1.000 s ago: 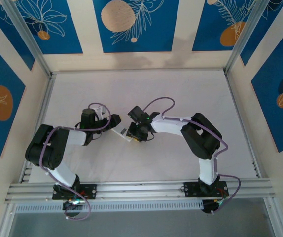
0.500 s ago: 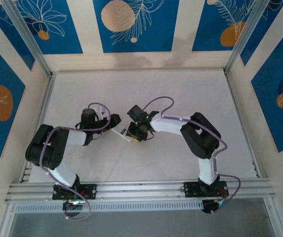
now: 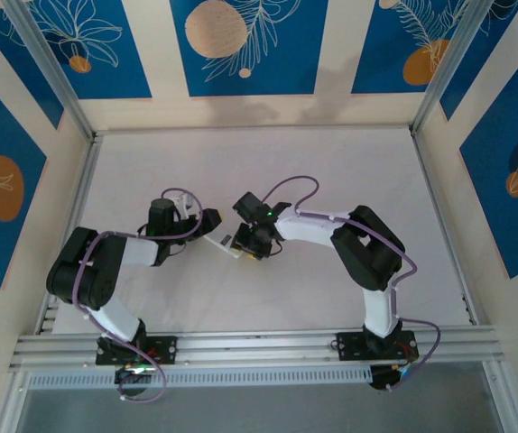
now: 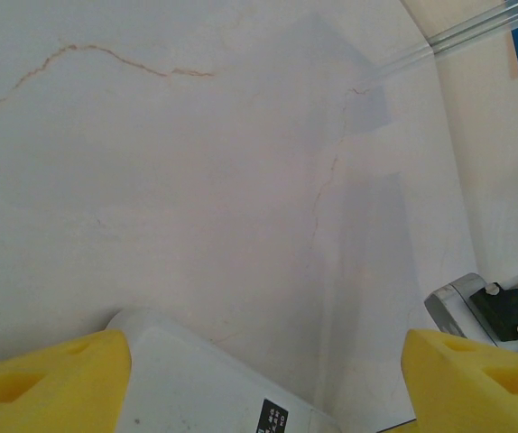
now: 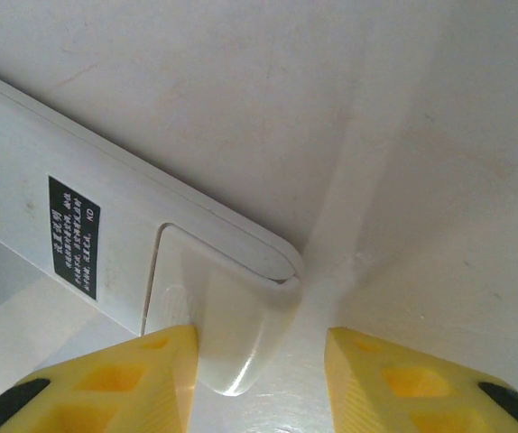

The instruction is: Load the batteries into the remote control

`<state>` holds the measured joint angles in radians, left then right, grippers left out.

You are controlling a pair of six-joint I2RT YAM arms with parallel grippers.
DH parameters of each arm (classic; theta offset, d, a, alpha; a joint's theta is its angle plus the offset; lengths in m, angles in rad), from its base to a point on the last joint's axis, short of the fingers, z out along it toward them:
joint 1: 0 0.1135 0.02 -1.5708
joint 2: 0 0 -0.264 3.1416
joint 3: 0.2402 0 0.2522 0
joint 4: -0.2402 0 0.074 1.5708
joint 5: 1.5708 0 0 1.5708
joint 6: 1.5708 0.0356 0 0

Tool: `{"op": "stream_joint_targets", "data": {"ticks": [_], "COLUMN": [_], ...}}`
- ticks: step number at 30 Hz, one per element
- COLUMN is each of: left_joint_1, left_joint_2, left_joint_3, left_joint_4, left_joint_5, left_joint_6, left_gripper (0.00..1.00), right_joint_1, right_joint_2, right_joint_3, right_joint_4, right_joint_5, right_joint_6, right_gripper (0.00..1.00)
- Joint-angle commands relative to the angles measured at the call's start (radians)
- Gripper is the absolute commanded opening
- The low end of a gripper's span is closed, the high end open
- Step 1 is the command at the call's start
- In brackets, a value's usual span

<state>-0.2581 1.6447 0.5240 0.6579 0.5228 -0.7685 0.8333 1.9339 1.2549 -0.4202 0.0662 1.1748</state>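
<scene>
The remote control [image 3: 224, 242], a flat white slab with a black label [image 5: 72, 236], lies mid-table between both arms. My left gripper [image 3: 207, 232] is open over one end of it. In the left wrist view the slab [image 4: 196, 383] lies below and beyond the left yellow finger [image 4: 56, 379]. My right gripper [image 3: 249, 248] is at the other end, jaws open. Between its fingers [image 5: 261, 347] a white cover piece [image 5: 227, 325] juts from the remote's end [image 5: 106, 194]. It touches the left finger [image 5: 142, 379] and stands apart from the right one. The batteries are hidden.
The white table [image 3: 268, 171] is walled by cream and blue panels with aluminium posts [image 3: 439, 72]. A metal rail [image 3: 259, 347] carries the arm bases along the near edge. In the left wrist view a grey part of the right arm [image 4: 476, 307] sits close by.
The right gripper's jaws have widened a little at the remote's end. Both arms stay almost where they were.
</scene>
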Motion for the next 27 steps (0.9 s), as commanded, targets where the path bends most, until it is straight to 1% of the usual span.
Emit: {"op": "stream_joint_targets", "data": {"ticks": [1, 2, 5, 7, 10, 15, 18, 20, 25, 27], "left_joint_1": [0.000, 0.000, 0.000, 0.000, 0.000, 0.000, 0.000, 0.000, 0.000, 0.000], "left_joint_2": [0.005, 0.005, 0.008, 0.010, 0.009, 0.010, 0.009, 0.009, 0.009, 0.008], "left_joint_3": [-0.024, -0.025, -0.023, -0.024, -0.024, -0.024, -0.024, -0.027, -0.025, -0.025], "left_joint_4": [-0.033, -0.032, -0.030, -0.028, -0.028, -0.026, -0.029, -0.028, -0.027, -0.025], "left_joint_5": [0.021, 0.021, 0.023, 0.024, 0.023, 0.024, 0.026, 0.025, 0.026, 0.027], "left_joint_6": [-0.003, -0.003, -0.005, -0.004, -0.005, -0.005, -0.005, -0.003, -0.004, -0.004], "left_gripper": [0.79, 0.79, 0.79, 0.79, 0.79, 0.79, 0.79, 0.79, 0.79, 0.79], "right_joint_1": [0.015, 0.016, 0.016, 0.019, 0.021, 0.025, 0.023, 0.021, 0.020, 0.021], "right_joint_2": [-0.029, -0.035, -0.050, -0.054, -0.059, -0.055, -0.054, -0.053, -0.056, -0.056], "right_joint_3": [0.007, 0.003, -0.007, -0.008, -0.015, -0.009, -0.009, -0.009, 0.000, 0.000], "right_joint_4": [-0.051, -0.040, -0.034, -0.039, -0.035, -0.045, -0.051, -0.052, -0.068, -0.066], "right_joint_5": [0.015, 0.015, 0.020, 0.024, 0.024, 0.027, 0.030, 0.034, 0.040, 0.037], "right_joint_6": [-0.021, -0.023, -0.021, -0.020, -0.018, -0.016, -0.012, -0.012, -0.011, -0.012], "right_gripper": [0.45, 0.48, 0.48, 0.47, 0.42, 0.41, 0.36, 0.30, 0.28, 0.23]}}
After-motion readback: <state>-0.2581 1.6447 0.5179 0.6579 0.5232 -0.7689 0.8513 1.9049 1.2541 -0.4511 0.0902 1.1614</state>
